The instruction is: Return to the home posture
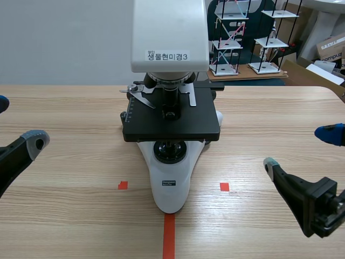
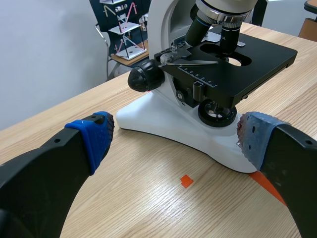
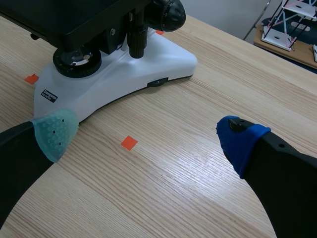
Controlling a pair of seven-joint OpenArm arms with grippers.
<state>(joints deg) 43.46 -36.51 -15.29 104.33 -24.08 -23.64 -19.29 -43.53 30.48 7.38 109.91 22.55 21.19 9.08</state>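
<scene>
A white microscope (image 1: 170, 65) with a black stage (image 1: 171, 116) stands at the table's middle, its base (image 1: 171, 178) pointing toward the near edge. My left gripper (image 1: 16, 127) hangs open low at the left, empty, well apart from the microscope. In the left wrist view the microscope (image 2: 198, 84) lies ahead of the open left gripper (image 2: 176, 134). My right gripper (image 1: 302, 148) is open at the right, holding nothing. From the right wrist, the microscope base (image 3: 119, 74) sits ahead and beside the open right gripper (image 3: 148, 136).
Small orange-red tape squares (image 1: 123, 185) (image 1: 224, 186) flank the base, and a tape line (image 1: 169, 236) runs to the near edge. Behind the table stand rack models (image 1: 232, 38) and a cardboard box (image 1: 330, 48). Bare wood lies at both sides.
</scene>
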